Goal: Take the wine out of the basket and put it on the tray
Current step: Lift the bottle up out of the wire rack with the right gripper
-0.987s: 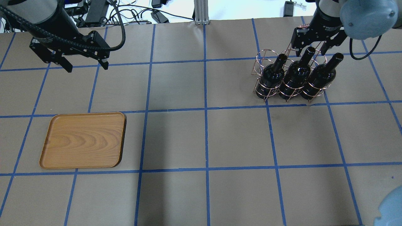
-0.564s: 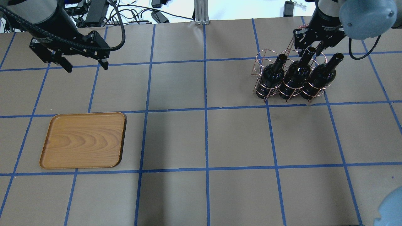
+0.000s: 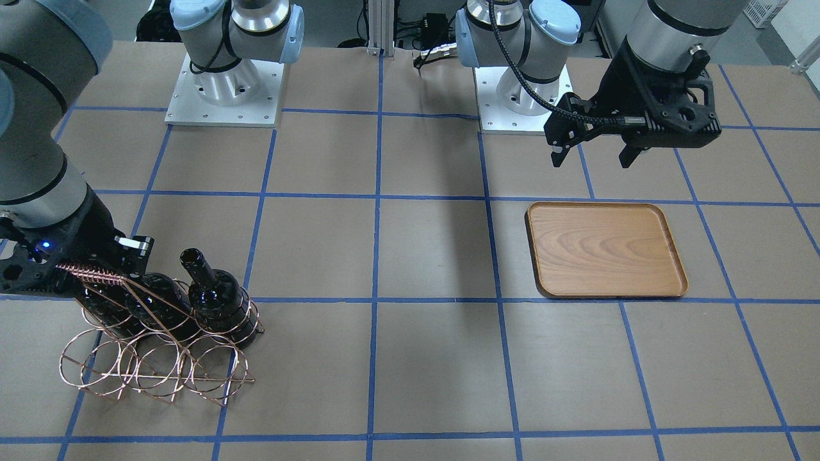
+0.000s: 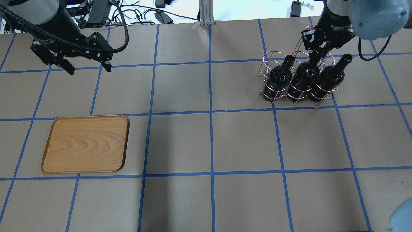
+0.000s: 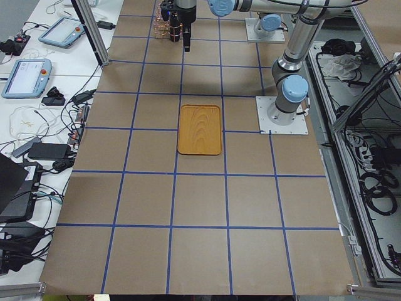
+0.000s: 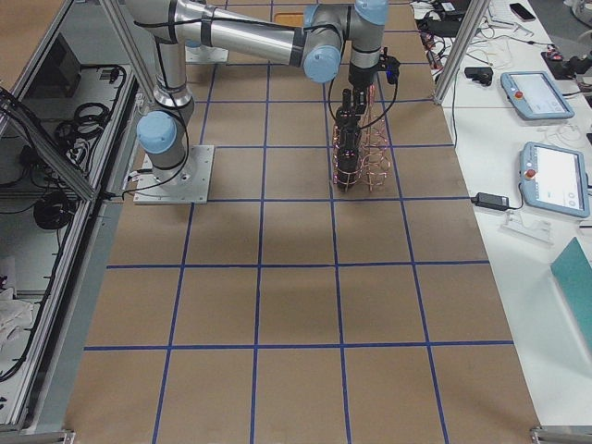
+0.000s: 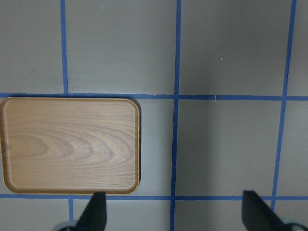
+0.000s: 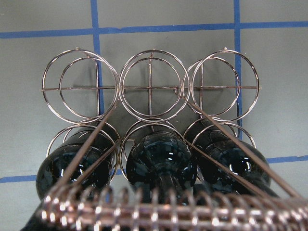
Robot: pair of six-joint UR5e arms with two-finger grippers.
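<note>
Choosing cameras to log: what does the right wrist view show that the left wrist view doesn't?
Only right wrist: the basket, wine bottles in its lower three rings, upper three empty, coiled handle across the bottom. Only left wrist: the tray, bare, and the left gripper's open fingers. Both: brown table, blue tape grid.

The brown table (image 4: 206, 141), gridded in blue tape (image 4: 211, 96), is bearing the wooden tray (image 4: 85, 144) flat at one side. The wire basket (image 3: 157, 365) is standing well apart, at the other.
</note>
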